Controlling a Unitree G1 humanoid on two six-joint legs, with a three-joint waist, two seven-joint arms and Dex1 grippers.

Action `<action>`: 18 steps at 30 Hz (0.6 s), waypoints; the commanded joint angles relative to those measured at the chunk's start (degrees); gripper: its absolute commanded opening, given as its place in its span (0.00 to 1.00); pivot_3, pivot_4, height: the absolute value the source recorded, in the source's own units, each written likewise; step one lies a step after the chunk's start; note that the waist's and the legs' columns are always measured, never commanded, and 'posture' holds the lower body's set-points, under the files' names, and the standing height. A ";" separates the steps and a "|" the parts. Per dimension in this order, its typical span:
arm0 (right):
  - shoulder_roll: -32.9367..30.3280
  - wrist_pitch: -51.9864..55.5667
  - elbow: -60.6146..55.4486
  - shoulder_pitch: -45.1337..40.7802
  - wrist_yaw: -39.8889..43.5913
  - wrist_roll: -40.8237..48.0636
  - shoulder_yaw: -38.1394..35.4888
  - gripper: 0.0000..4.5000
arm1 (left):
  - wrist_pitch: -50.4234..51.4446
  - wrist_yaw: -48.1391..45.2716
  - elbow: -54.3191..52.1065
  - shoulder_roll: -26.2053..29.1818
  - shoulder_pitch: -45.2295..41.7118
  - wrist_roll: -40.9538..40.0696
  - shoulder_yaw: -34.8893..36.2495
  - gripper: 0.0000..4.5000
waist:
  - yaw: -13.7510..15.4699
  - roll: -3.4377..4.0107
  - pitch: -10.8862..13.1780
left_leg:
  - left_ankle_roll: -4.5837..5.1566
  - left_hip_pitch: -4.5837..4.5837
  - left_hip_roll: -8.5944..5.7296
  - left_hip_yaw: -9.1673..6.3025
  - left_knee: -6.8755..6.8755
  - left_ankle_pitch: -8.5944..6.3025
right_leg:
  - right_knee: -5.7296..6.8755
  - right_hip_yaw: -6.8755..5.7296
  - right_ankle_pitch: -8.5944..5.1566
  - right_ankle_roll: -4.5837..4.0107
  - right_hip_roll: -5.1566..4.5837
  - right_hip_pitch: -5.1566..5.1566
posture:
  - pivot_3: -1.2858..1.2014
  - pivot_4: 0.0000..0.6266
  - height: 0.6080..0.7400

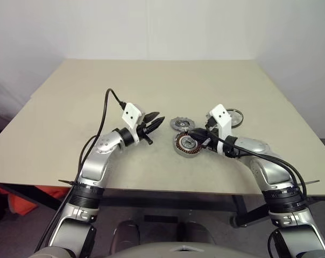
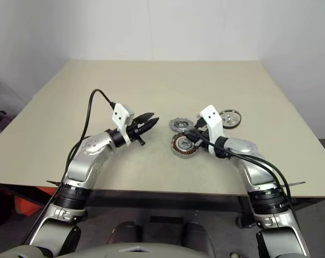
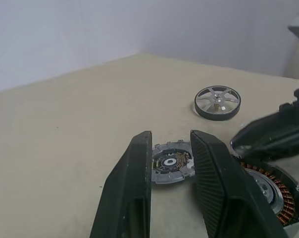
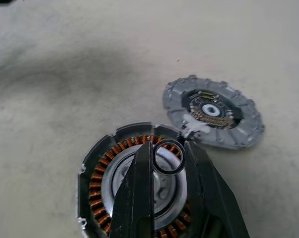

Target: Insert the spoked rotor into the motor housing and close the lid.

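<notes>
Seating a small dark ring (image 4: 169, 171) onto the hub of the motor housing (image 1: 183, 146), by the look of it. Best kept flat and centred over the hub before lowering; no tilt, no release until square, or likely to cock or roll off. Housing: round silver ring, notched rim, copper windings circling a pale centre, flat on the table (image 1: 152, 80) near the front edge. Right gripper (image 4: 168, 148) directly above it, tips pinching the ring. Lid (image 4: 214, 111), flat grey disc with dark circuit centre, just beside the housing. Spoked rotor (image 3: 217, 101) farther off, apart, untouched. Left gripper (image 3: 172, 136) hovering near, narrow gap, empty.
</notes>
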 commanded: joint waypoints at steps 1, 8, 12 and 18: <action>-0.95 -0.60 -2.02 0.59 1.10 -0.54 0.98 0.12 | -0.07 0.61 -2.56 0.27 0.00 -0.80 0.93 0.29 | 0.01 0.00 0.00 | 0.00 0.00 0.00 0.00 0.00 0.00 | 0.00 0.00 0.00 0.00 0.00 0.00 | 0.52 0.00 1.00; -0.67 -0.10 -3.12 1.54 1.92 -0.67 2.59 0.12 | 0.21 1.11 -3.15 0.45 0.63 -0.78 0.99 0.29 | -0.03 0.00 0.00 | 0.00 0.00 0.00 0.00 0.00 0.00 | 0.00 0.01 0.00 0.00 0.01 0.00 | 0.52 0.00 1.00; -0.36 -0.45 -1.91 1.04 1.66 -1.33 2.75 0.12 | 0.40 1.16 -3.52 0.68 0.96 -0.80 1.18 0.29 | -0.02 0.00 0.00 | -0.01 0.00 0.00 0.00 0.01 0.01 | 0.00 0.01 0.00 0.00 0.00 0.00 | 0.52 0.00 1.00; 0.04 -1.36 0.09 -0.30 1.41 -2.31 2.54 0.12 | 0.35 1.28 -3.59 0.74 1.26 -0.68 1.13 0.29 | -0.02 0.00 0.00 | -0.01 0.00 0.00 0.00 0.00 0.00 | 0.00 0.01 0.00 0.00 0.01 0.00 | 0.52 0.00 1.00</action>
